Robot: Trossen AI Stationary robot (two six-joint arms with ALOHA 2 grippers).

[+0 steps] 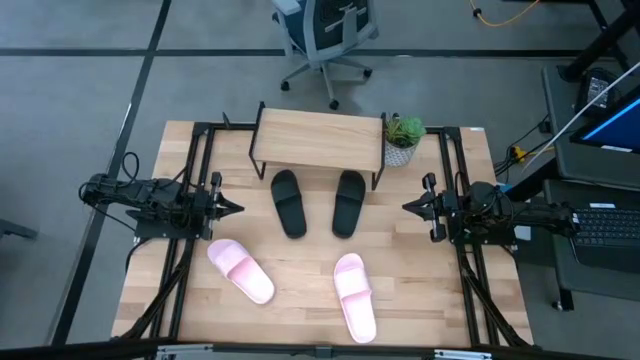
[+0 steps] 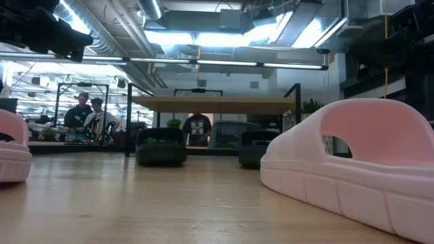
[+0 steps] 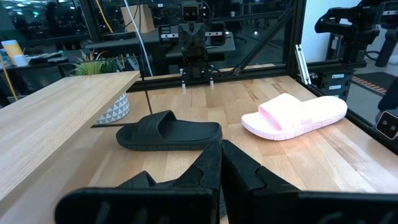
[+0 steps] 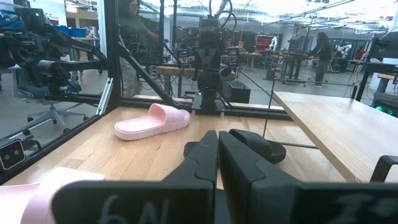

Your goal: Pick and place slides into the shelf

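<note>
Two black slides [image 1: 289, 202] [image 1: 348, 202] lie sole-down on the table just before the shelf [image 1: 318, 135], a low rack with a light plank top on thin black legs. Two pink slides [image 1: 240, 270] [image 1: 354, 296] lie sole-down nearer the front edge. My left gripper [image 1: 232, 208] is shut at the left side, pointing level toward the table's middle and clear of the nearest black slide [image 3: 168, 134]. Opposite it, at the right side, my right gripper [image 1: 410, 206] is also shut, with the other black slide [image 4: 258, 146] lying ahead of it.
A small potted plant [image 1: 402, 140] stands at the shelf's right end. Black frame rails [image 1: 190, 190] [image 1: 455, 180] run along both table sides. An office chair [image 1: 325, 40] and people [image 2: 88, 115] are beyond the far edge. Bare wood [image 1: 300, 260] lies between the pink slides.
</note>
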